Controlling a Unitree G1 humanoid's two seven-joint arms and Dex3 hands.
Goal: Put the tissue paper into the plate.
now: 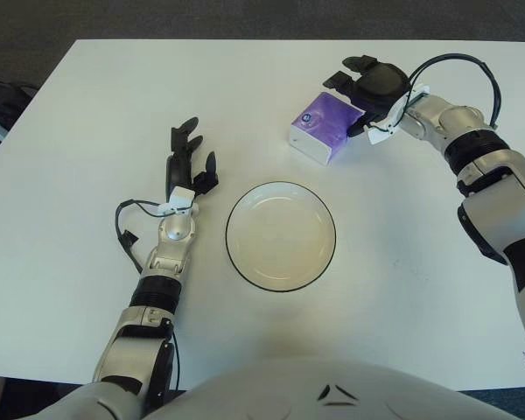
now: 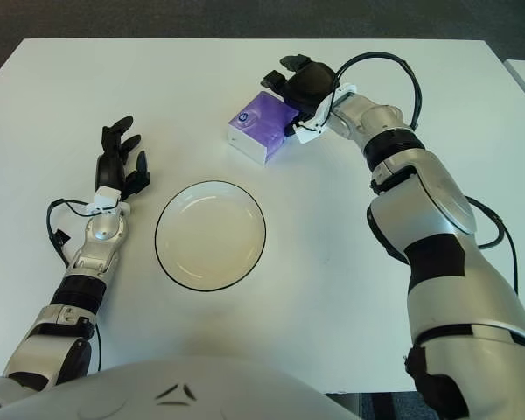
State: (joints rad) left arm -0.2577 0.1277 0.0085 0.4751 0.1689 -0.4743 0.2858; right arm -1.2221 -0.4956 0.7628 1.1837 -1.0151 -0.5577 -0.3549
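The tissue pack (image 1: 324, 129), purple on top with white sides, lies on the white table (image 1: 114, 96) beyond the plate, to its right. My right hand (image 1: 367, 87) is over the pack's right end, with fingers along its far edge and the thumb at its near edge, not yet closed on it. The white plate (image 1: 281, 235) with a dark rim is empty and sits at the table's middle, nearer to me than the pack. My left hand (image 1: 189, 157) shows to the left of the plate, fingers spread and holding nothing.
A black cable (image 1: 459, 61) loops from the right wrist above the table's far right part. Another thin cable (image 1: 122, 229) hangs by the left forearm. Dark floor surrounds the table's far edge.
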